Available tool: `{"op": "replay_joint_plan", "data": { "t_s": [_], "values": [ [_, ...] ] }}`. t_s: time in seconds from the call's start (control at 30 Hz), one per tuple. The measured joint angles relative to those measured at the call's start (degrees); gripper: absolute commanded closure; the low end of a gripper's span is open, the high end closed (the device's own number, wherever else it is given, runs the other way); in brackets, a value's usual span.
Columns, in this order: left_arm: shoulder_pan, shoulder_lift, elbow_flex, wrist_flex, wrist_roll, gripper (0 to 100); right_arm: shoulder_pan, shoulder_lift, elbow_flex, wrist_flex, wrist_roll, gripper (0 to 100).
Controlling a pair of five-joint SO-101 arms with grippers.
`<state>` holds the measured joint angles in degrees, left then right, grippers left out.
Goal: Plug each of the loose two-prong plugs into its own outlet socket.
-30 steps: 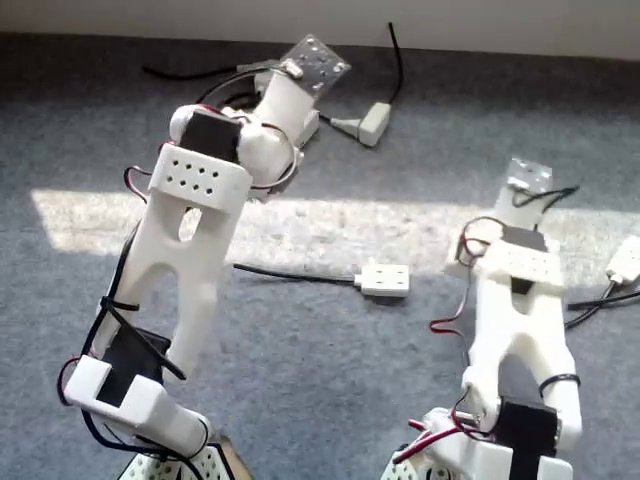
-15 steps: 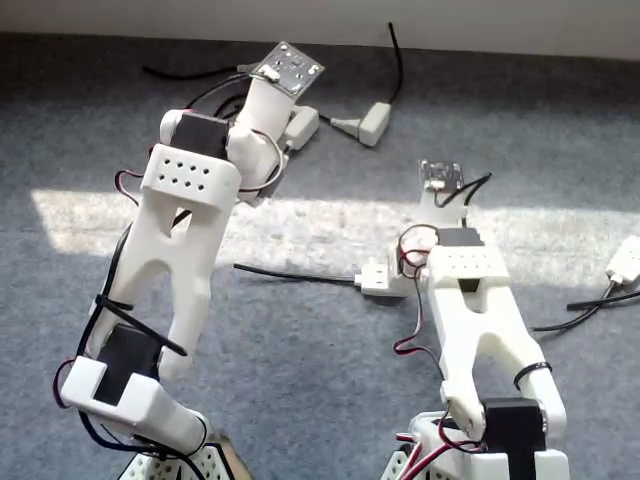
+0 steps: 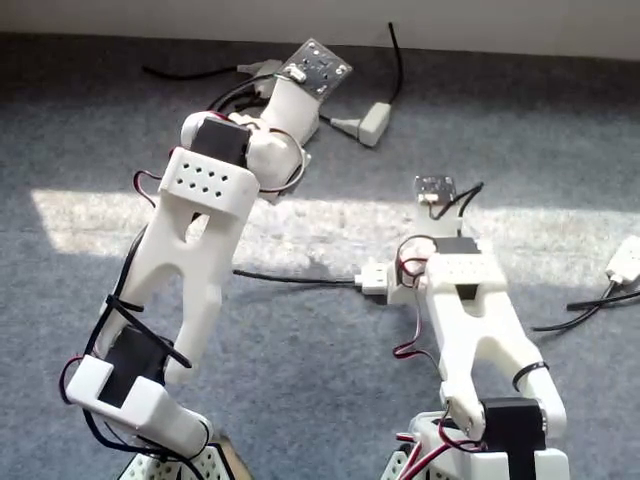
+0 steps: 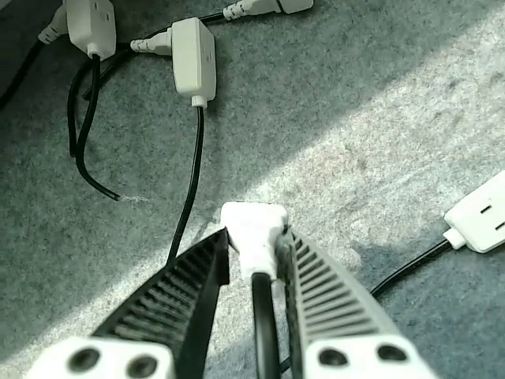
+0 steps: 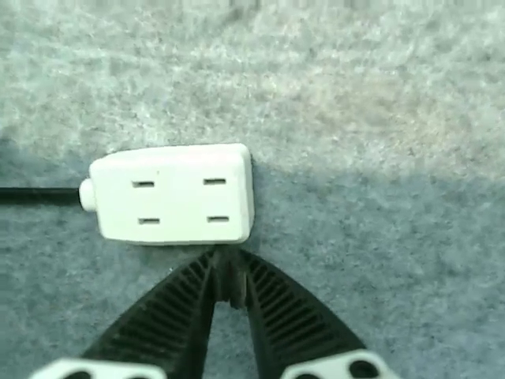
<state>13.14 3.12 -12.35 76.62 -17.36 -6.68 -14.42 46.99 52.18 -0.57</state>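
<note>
Table (image 3: 300, 400): grey and carpet-like, with a sunlit band across the middle.
Right end effector (image 5: 229, 272): pressed together on nothing, low over the table, tips at the long edge of the near outlet socket (image 5: 170, 193); touching or just short of it, cannot tell.
Near outlet socket: white block lying flat mid-table, two pairs of slots facing up, black cord leaving one short end; in the high view (image 3: 372, 280) partly tucked under the right arm (image 3: 470, 310).
Left end effector (image 4: 254, 246): pinching the held plug (image 4: 254, 225) by its sides, beyond the sunlit band, toward the far edge of the table.
Held plug: white, clamped between the ribbed fingers (image 4: 189, 292), black cord trailing back between them, prongs out of sight.
Side socket (image 4: 481, 213): white, slots showing, flat on the table off to one side of the held plug and apart from it, on a black cord.
Far block (image 4: 193, 59): white, past the held plug, on a black cord, with a second far block (image 4: 91, 24) near it.
Edge socket (image 3: 625, 258): white, far out on the right side, well apart from both arms.
Back piece (image 3: 372, 124): white, near the left arm (image 3: 200, 230) at its wrist, black cord running toward the far edge.
</note>
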Motion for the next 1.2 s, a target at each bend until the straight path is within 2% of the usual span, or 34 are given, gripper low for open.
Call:
{"op": "replay_joint_plan", "data": {
  "t_s": [0.27,0.5,0.63,0.83,1.2],
  "values": [
    [0.26,0.00,0.00,0.00,0.00,99,-0.18,0.00,2.55,-7.82,0.00,99.1],
    [0.88,0.00,0.00,0.00,0.00,99,-3.08,0.18,2.73,-12.75,0.00,99.1],
    [2.99,0.00,0.00,0.09,0.00,99,-3.69,6.07,2.64,-15.82,0.00,99.1],
    [5.54,0.00,0.00,1.14,0.00,99,-3.60,16.44,-7.21,-11.60,0.09,99.1],
    [5.89,0.00,0.00,1.23,0.00,99,-3.34,18.11,-10.73,-11.16,0.18,99.1]
  ]
}}
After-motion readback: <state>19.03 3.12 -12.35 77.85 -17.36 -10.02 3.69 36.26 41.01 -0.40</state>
